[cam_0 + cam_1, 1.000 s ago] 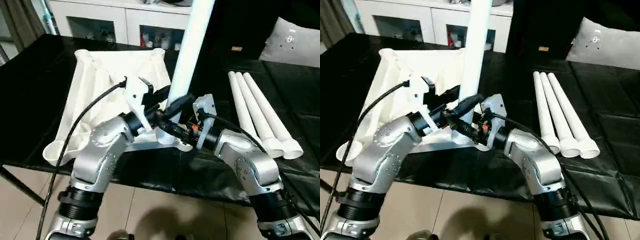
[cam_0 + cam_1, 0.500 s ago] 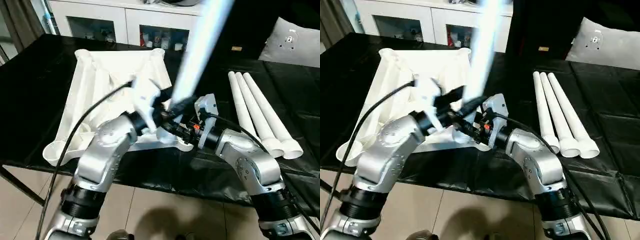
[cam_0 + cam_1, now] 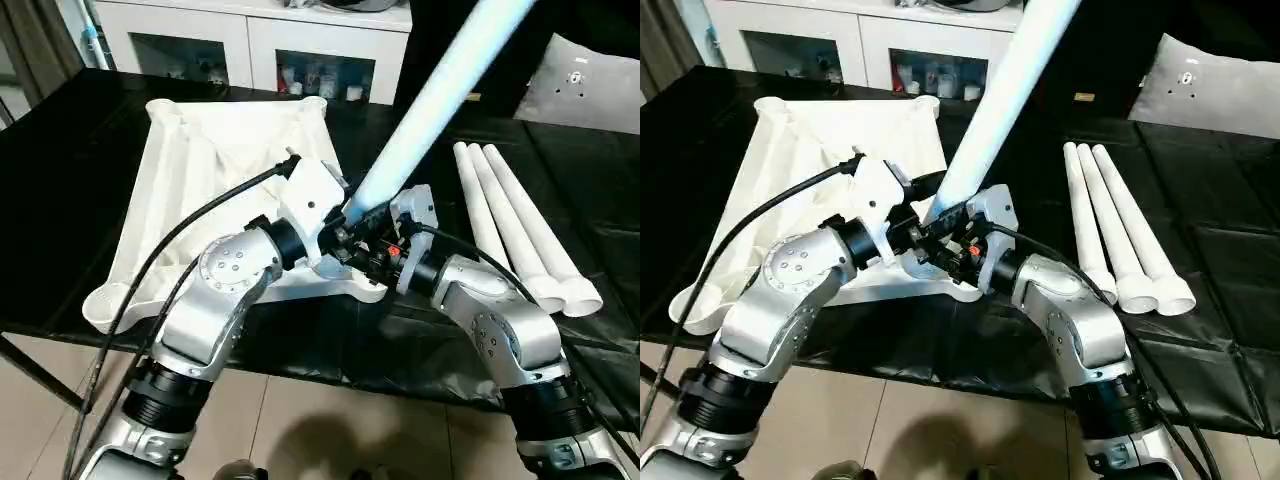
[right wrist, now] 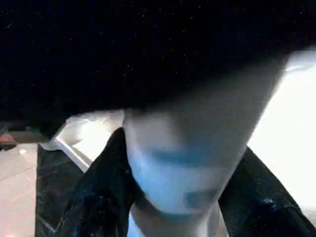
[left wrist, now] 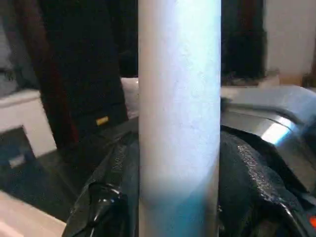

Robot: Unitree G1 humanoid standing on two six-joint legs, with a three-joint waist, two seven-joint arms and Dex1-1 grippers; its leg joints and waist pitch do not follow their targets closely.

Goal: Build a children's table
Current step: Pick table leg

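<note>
Your table top point(image 3: 225, 190) lies ribbed side up on the black work table point(image 3: 60, 150), its near right corner socket under the two grippers. One leg point(image 3: 430, 100) rises from that corner, tilted well off upright, leaning up and toward your right, its upper end past the picture's top edge. Left gripper point(image 3: 345, 215) has its black fingers point(image 5: 111, 177) closed on either side of the leg's lower shaft; the wrist view shows the tube pressed between them. Right gripper point(image 3: 375, 240) meets the leg from the other side, low down near the collar, fingers point(image 4: 98, 197) wrapped around the tube as well, though that wrist view is blurred, so the contact is probably firm rather than certain. Whether the collar sits in the socket is hidden behind the grippers. Three spare legs point(image 3: 520, 225) lie side by side on the cover to your right, wide ends toward you, well apart from the top. White glass-door cabinet point(image 3: 250, 50) stands behind the table.
</note>
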